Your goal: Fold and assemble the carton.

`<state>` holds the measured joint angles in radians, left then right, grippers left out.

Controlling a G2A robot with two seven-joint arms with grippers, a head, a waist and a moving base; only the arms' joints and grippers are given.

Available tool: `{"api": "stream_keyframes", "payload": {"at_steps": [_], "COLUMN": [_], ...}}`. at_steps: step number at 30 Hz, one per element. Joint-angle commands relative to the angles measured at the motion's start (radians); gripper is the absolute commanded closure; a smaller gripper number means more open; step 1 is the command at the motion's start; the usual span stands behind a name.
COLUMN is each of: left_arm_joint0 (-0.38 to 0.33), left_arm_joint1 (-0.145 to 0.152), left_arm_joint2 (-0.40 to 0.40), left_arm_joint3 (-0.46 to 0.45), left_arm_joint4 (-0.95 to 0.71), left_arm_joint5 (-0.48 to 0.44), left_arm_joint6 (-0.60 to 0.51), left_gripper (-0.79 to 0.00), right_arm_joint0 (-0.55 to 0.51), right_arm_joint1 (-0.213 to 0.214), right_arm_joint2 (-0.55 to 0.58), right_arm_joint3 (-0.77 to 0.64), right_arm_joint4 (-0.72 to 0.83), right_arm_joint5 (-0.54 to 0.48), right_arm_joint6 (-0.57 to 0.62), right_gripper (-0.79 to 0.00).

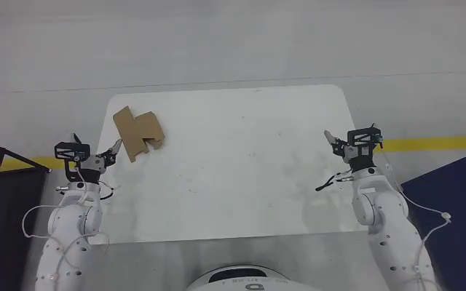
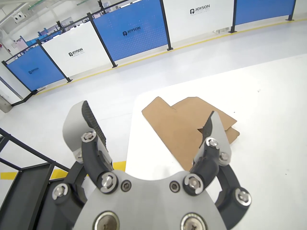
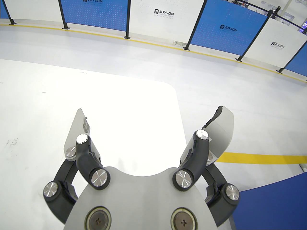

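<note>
A flat brown cardboard carton (image 1: 137, 133) lies unfolded near the far left corner of the white table (image 1: 240, 174). My left gripper (image 1: 108, 155) hovers at the table's left edge, just short of the carton, open and holding nothing. In the left wrist view the carton (image 2: 182, 123) lies straight ahead of the left gripper (image 2: 148, 113), one fingertip (image 2: 211, 125) overlapping its near part. My right gripper (image 1: 335, 142) stands open and empty at the table's right edge, far from the carton. In its own view the right gripper (image 3: 153, 117) hangs over the bare corner of the table (image 3: 134, 111).
A dark metal frame (image 2: 26, 168) stands off the table's left side beside my left arm. A yellow floor line (image 1: 429, 143) runs past both sides of the table. Blue and white partition panels (image 3: 165, 13) ring the area farther off.
</note>
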<state>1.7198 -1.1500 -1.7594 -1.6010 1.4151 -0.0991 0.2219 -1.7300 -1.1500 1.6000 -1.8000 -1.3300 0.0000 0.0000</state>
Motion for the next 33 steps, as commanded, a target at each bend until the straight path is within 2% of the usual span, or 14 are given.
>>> {"api": "stream_keyframes", "payload": {"at_steps": [1,6,12,15,17,20,27,33], "left_arm_joint0": [0.0,0.002,0.044,0.06,0.056,0.022,-0.096,-0.163], "left_arm_joint1": [0.0,0.0,0.0,0.0,-0.002,-0.005,-0.013,-0.023], "left_arm_joint2": [0.0,-0.002,0.027,0.055,0.077,0.112,0.231,0.317], "left_arm_joint3": [0.0,-0.004,-0.023,-0.052,-0.07,-0.069,0.046,0.134], "left_arm_joint4": [0.0,0.02,0.323,0.477,0.519,0.551,0.721,0.866], "left_arm_joint5": [0.0,0.011,0.212,0.26,0.26,0.228,0.177,0.216], "left_arm_joint6": [0.0,0.011,0.071,0.033,-0.011,-0.088,-0.187,-0.259], "left_gripper": [-0.785,-0.785,-0.785,-0.785,-0.785,-0.785,-0.785,-0.785], "right_arm_joint0": [0.0,0.0,0.0,0.0,0.0,0.0,0.0,0.0], "right_arm_joint1": [0.0,0.0,0.0,0.0,0.0,0.0,0.0,0.0], "right_arm_joint2": [0.0,0.0,0.0,0.0,0.0,0.0,0.0,0.0], "right_arm_joint3": [0.0,0.0,0.0,0.0,0.0,0.0,0.0,0.0], "right_arm_joint4": [0.0,0.0,0.0,0.0,0.0,0.0,0.0,0.0], "right_arm_joint5": [0.0,0.0,0.0,0.0,0.0,0.0,0.0,0.0], "right_arm_joint6": [0.0,0.0,0.0,0.0,0.0,0.0,0.0,0.0], "right_gripper": [-0.785,-0.785,-0.785,-0.785,-0.785,-0.785,-0.785,-0.785]}}
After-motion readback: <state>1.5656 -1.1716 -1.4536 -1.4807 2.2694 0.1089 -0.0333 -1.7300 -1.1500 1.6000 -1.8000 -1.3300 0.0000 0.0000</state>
